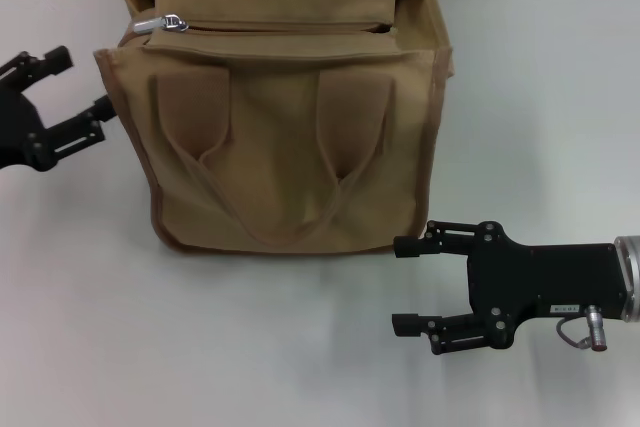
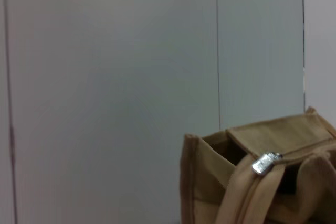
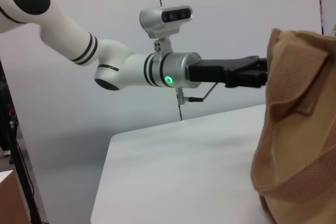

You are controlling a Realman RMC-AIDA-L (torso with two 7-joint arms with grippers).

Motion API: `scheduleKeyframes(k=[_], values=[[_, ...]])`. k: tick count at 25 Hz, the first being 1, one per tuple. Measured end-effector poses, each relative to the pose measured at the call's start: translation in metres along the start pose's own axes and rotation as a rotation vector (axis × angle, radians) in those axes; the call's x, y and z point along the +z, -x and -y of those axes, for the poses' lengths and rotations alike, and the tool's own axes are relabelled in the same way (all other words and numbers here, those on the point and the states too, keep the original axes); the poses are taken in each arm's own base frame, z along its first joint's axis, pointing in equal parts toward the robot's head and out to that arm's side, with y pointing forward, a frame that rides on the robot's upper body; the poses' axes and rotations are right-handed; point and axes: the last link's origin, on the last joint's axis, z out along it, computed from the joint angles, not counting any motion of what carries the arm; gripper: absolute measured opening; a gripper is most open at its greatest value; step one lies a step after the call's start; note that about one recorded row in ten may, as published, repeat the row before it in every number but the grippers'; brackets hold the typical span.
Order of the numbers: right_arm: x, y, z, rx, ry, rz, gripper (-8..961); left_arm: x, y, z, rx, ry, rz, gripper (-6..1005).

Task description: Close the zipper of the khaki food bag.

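Note:
The khaki food bag [image 1: 285, 137] stands upright on the white table, one looped handle facing me. The zipper [image 1: 290, 26] runs across the top flap, and its silver pull tab [image 1: 163, 23] sits at the bag's left end. The tab also shows in the left wrist view [image 2: 265, 162] on the bag [image 2: 210, 182]. My left gripper [image 1: 75, 92] is open beside the bag's left side, just apart from it. My right gripper [image 1: 405, 285] is open low in front of the bag's lower right corner, empty. The right wrist view shows the bag's side [image 3: 299, 119] and the left arm [image 3: 157, 69] behind it.
The white table [image 1: 200, 347] spreads around the bag. A grey panelled wall [image 2: 105, 77] stands behind the table. The table's edge [image 3: 105, 182] drops off in the right wrist view.

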Motion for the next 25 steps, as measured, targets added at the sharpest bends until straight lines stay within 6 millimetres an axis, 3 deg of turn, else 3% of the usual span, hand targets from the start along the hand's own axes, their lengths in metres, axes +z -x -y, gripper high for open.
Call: scheduleKeyframes(k=[7,14,25], values=[[0.0,0.001,0.001,-0.001,-0.002,0.006,817,0.02,0.0,0.006,0.07,-0.048,0.015,813],[0.0,0.002,0.001,-0.001,-0.005,0.012,817,0.013,-0.014,0.019,0.126,-0.184,-0.106,813],[0.0,0.005,0.003,-0.002,-0.014,0.022,816,0.026,-0.005,-0.007,0.223,-0.185,-0.144,812]])
